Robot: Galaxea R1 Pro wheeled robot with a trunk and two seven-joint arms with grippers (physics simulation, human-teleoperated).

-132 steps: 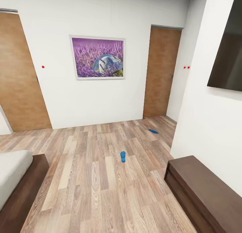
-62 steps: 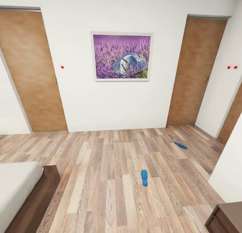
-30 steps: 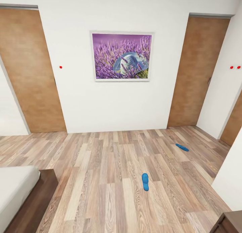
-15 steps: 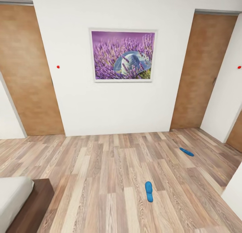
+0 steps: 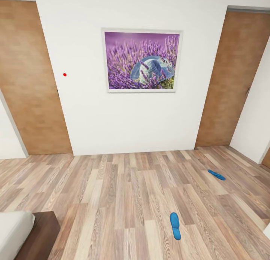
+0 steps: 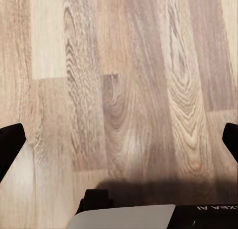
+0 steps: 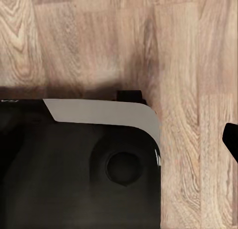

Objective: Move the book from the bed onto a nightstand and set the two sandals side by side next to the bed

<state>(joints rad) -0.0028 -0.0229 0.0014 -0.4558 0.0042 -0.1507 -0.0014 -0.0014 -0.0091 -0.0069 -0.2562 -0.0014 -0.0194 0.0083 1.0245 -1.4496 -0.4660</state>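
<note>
Head view: the two sandals lie well apart on the wood floor (image 5: pixel 112 200), one near (image 5: pixel 174 225), one farther right (image 5: pixel 216 174); the bed (image 5: pixel 15 230) corner sits near left. Likely approaching the sandals; next, drive closer.

Left wrist view: the left end effector (image 6: pixel 119 144) is released, fingertips spread above the floor.

Right wrist view: the right end effector's state cannot be told.

sandals (image 5: pixel 175 226) on floor (image 5: pixel 123 192) – bed (image 5: pixel 15 230) left
</note>
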